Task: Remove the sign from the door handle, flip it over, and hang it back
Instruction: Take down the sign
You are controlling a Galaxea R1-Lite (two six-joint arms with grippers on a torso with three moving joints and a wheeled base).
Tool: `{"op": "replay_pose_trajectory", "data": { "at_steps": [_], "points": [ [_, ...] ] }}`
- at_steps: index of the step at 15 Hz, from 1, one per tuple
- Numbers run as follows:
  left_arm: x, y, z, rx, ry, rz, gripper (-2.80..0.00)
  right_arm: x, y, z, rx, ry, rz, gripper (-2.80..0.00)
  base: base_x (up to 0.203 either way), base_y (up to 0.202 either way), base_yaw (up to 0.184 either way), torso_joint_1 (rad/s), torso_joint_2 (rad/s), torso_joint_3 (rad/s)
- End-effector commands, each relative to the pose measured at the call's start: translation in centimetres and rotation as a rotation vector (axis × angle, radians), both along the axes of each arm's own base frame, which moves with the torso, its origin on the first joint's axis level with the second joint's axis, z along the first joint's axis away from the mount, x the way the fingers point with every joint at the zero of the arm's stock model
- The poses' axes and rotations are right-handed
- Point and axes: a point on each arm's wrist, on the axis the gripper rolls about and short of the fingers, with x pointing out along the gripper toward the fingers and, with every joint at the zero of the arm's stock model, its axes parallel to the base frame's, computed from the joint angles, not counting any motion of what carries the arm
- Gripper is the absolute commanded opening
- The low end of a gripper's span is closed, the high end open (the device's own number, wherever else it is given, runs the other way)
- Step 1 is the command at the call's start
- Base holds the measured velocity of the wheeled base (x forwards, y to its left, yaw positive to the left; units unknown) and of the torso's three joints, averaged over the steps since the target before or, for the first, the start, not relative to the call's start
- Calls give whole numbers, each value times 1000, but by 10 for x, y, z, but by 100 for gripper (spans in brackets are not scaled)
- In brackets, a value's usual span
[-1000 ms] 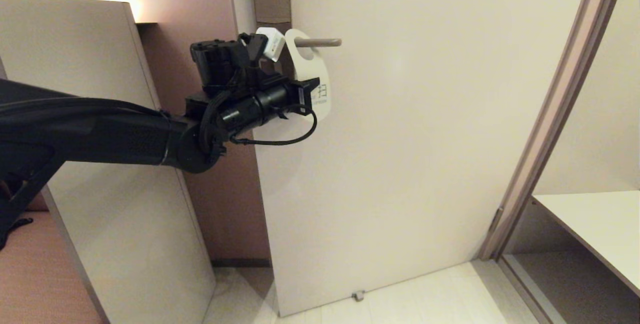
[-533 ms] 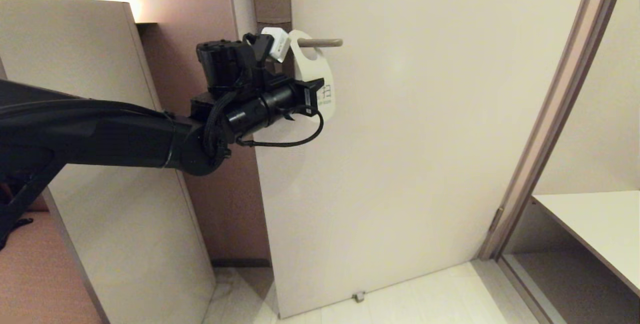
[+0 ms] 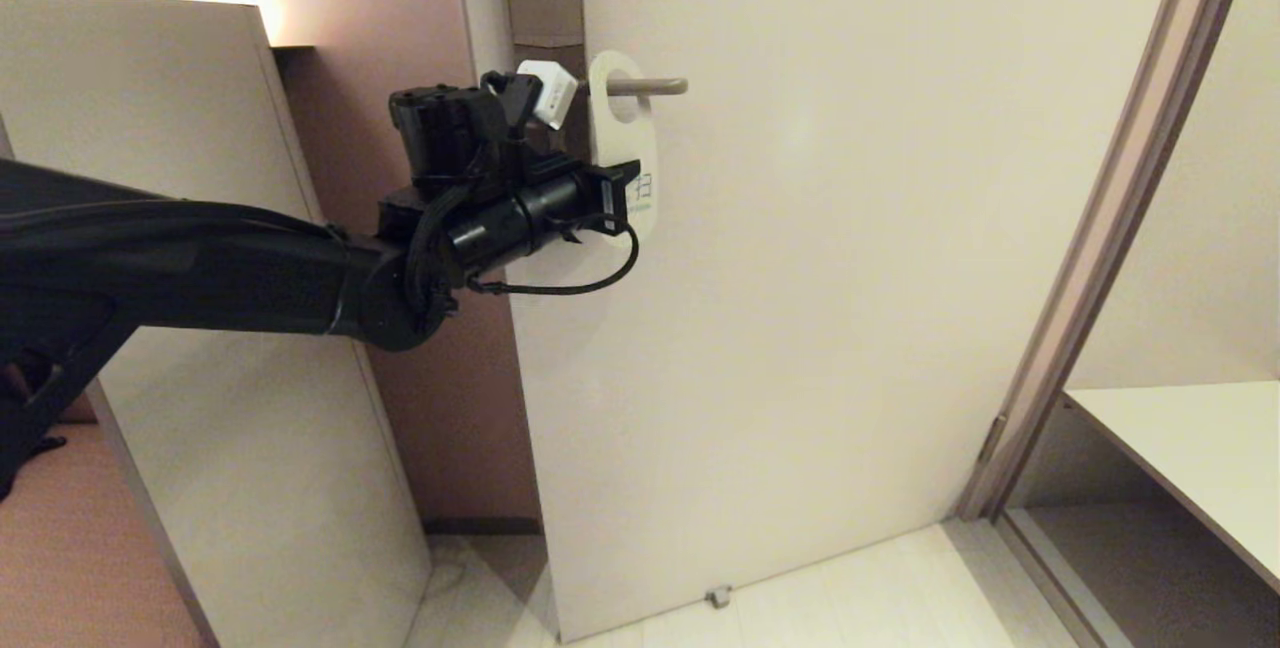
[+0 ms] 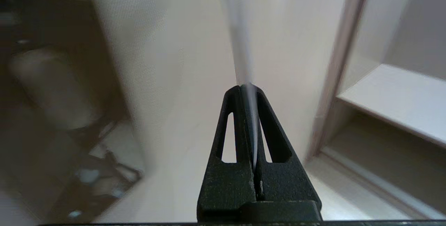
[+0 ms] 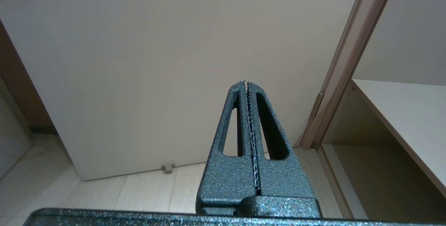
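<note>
Sign pinched low, loop on the handle

Sign (image 3: 624,143) hangs by its top loop over the door handle (image 3: 645,86), its lower half clamped between the fingers of the left gripper (image 3: 622,196), which sits just below the handle and close to the door (image 3: 850,278). The left wrist view shows the card (image 4: 244,62) edge-on, squeezed flat between both fingers. The right gripper (image 5: 248,86) is closed on nothing, parked low and well below the handle, facing the door. To do this step well, I judge the grip should stay firm while the card slides along the handle toward its free end, kept level so the loop does not snag.
</note>
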Motion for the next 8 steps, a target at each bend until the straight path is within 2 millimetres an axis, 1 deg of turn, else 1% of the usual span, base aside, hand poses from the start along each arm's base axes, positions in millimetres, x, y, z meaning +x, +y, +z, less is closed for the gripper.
{"op": "replay_pose_trajectory", "data": {
  "at_steps": [1,5,8],
  "points": [
    [9,7,-8,20,0,24,-280,0,0,0,0,0,0,-280,0,0,0,0,0,0],
    [21,8,-19,32,9,40,-280,0,0,0,0,1,0,-280,0,0,0,0,0,0],
    [31,3,-16,17,-18,46,-280,0,0,0,0,1,0,-280,0,0,0,0,0,0]
  ]
}}
